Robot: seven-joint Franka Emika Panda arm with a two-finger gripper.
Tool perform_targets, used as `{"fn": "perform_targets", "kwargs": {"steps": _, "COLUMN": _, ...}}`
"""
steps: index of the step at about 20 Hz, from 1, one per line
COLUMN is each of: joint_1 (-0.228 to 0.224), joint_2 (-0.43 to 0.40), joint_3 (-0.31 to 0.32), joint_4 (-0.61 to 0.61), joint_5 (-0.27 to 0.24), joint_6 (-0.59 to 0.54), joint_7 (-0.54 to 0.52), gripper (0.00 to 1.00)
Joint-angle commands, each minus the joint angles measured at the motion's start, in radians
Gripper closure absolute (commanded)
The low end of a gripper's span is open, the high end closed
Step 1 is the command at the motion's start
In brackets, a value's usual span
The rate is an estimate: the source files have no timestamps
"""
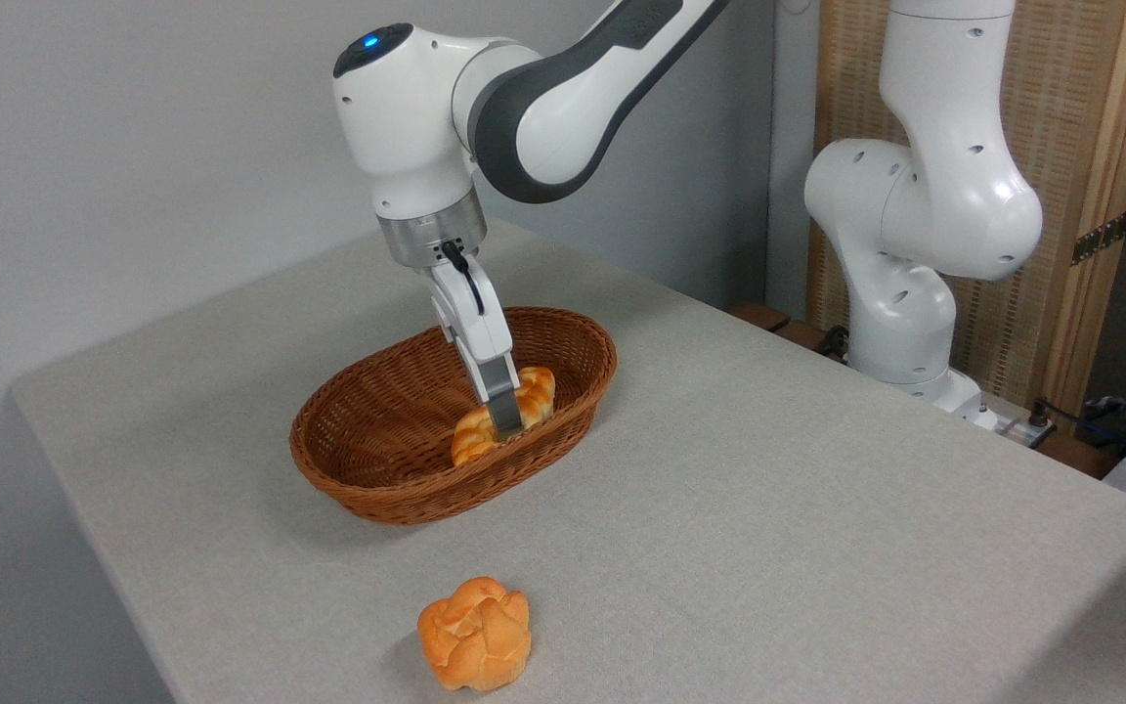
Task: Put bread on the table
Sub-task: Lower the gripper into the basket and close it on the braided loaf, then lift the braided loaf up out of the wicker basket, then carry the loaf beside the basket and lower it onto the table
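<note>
Nearest the camera a round knotted roll [475, 633] sits alone on the cloth, orange, glossy and lumpy, well apart from everything else. The table [817, 508] under it is covered in a plain grey-beige weave, flat and bare on the right.

Behind the roll is the oval wicker basket [368, 489], brown, with a tight ribbed weave and sloping walls. The bread [536, 387] lies inside it toward the right end: a long braided loaf, pale yellow with toasted ridges, its middle hidden by the gripper [506, 422]. The fingers straddle that middle and look pressed against it (only the near finger shows, so whether they are truly clamped I cannot tell).

The step in hand seems to be the grasp, with the loaf not yet out of the basket. Next would come a straight lift clear of the rim, then a carry to bare cloth.

Farther back stand the white arm's base, a grey wall and a slatted wooden screen [1071, 137].
</note>
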Motion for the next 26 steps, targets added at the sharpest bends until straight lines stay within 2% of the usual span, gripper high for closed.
{"fn": "perform_targets", "kwargs": {"steps": 1, "joint_1": -0.006, "joint_2": -0.016, "joint_3": 0.0, "joint_4": -0.016, "joint_5": -0.017, "joint_6": 0.005, "joint_7": 0.019, "gripper": 1.0}}
{"fn": "perform_targets", "kwargs": {"steps": 10, "joint_1": -0.006, "joint_2": -0.018, "joint_3": -0.001, "joint_4": 0.08, "joint_5": -0.037, "joint_6": -0.102, "joint_7": 0.015, "gripper": 1.0}}
{"fn": "perform_targets", "kwargs": {"steps": 13, "joint_1": -0.003, "joint_2": -0.018, "joint_3": 0.002, "joint_4": 0.141, "joint_5": -0.077, "joint_6": -0.158, "joint_7": 0.015, "gripper": 1.0}}
{"fn": "perform_targets", "kwargs": {"steps": 17, "joint_1": 0.004, "joint_2": -0.019, "joint_3": 0.021, "joint_4": 0.201, "joint_5": -0.074, "joint_6": -0.211, "joint_7": 0.02, "gripper": 1.0}}
{"fn": "perform_targets", "kwargs": {"steps": 21, "joint_1": 0.004, "joint_2": -0.042, "joint_3": 0.113, "joint_4": 0.224, "joint_5": -0.06, "joint_6": -0.25, "joint_7": 0.098, "gripper": 1.0}}
{"fn": "perform_targets", "kwargs": {"steps": 23, "joint_1": 0.004, "joint_2": -0.079, "joint_3": 0.179, "joint_4": 0.221, "joint_5": -0.057, "joint_6": -0.264, "joint_7": 0.196, "gripper": 1.0}}
{"fn": "perform_targets", "kwargs": {"steps": 26, "joint_1": 0.004, "joint_2": -0.087, "joint_3": 0.299, "joint_4": 0.217, "joint_5": -0.025, "joint_6": -0.305, "joint_7": 0.363, "gripper": 1.0}}
